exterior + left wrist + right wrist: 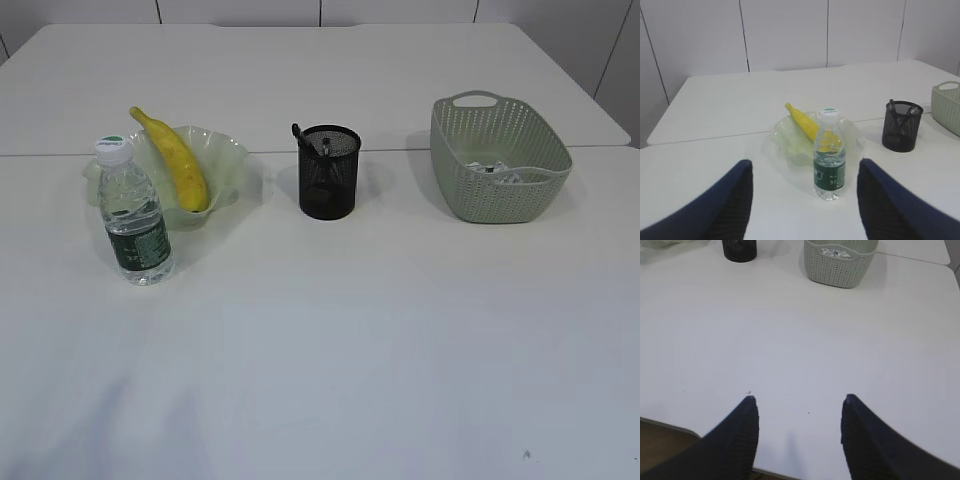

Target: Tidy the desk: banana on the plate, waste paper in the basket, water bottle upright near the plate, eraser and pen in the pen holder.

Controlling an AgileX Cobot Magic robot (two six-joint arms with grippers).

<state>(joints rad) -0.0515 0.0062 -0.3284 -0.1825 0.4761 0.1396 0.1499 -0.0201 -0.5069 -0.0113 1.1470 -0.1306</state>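
A yellow banana (pixel 176 160) lies on the pale green wavy plate (pixel 232 158). A clear water bottle (pixel 133 214) with a green label stands upright just in front of the plate; it also shows in the left wrist view (pixel 830 155). The black mesh pen holder (pixel 329 172) holds a pen and a dark item. The grey-green basket (pixel 500 160) holds crumpled white paper (pixel 497 170). My left gripper (pixel 805 172) is open and empty, some way in front of the bottle. My right gripper (pixel 799 405) is open and empty near the table's front edge. Neither gripper shows in the exterior view.
The white table (pixel 380 330) joins a second white table behind it at a seam (pixel 400 151). The right wrist view shows the table's front edge (pixel 670 425), the basket (pixel 840 262) and the pen holder (pixel 739 250) far ahead.
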